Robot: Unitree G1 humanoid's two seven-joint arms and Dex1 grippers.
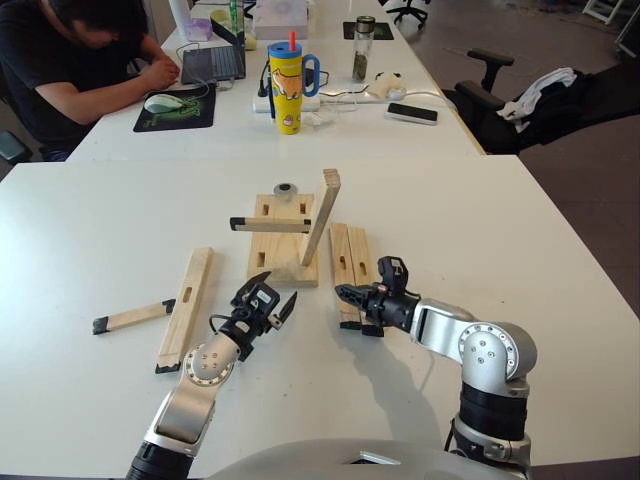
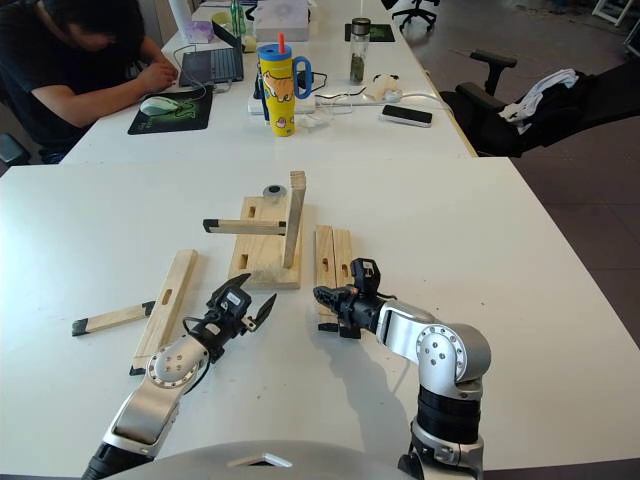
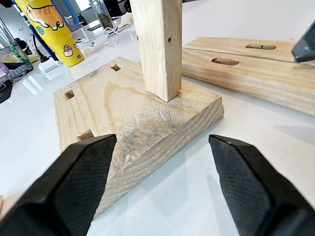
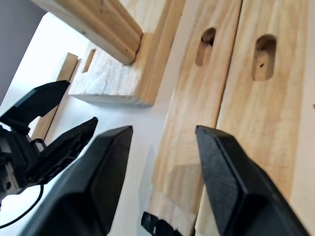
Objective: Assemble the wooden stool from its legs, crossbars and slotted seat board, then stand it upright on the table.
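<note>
The slotted seat board [image 1: 280, 248] lies flat mid-table with one leg [image 1: 322, 215] standing upright in it and a crossbar [image 1: 268, 224] sticking out sideways from that leg. Two slotted legs [image 1: 351, 262] lie side by side just right of the board. Another slotted leg [image 1: 187, 305] and a short crossbar [image 1: 134, 317] lie to the left. My left gripper [image 1: 268, 300] is open, just in front of the board's near corner [image 3: 147, 128]. My right gripper [image 1: 348, 296] is open over the near ends of the two lying legs [image 4: 211, 98], holding nothing.
A small round dark object [image 1: 286, 187] sits just behind the seat board. On the far table stand a yellow tumbler [image 1: 289, 88], a phone [image 1: 411, 113] and a laptop [image 1: 212, 62]. An office chair [image 1: 500, 85] stands at the right.
</note>
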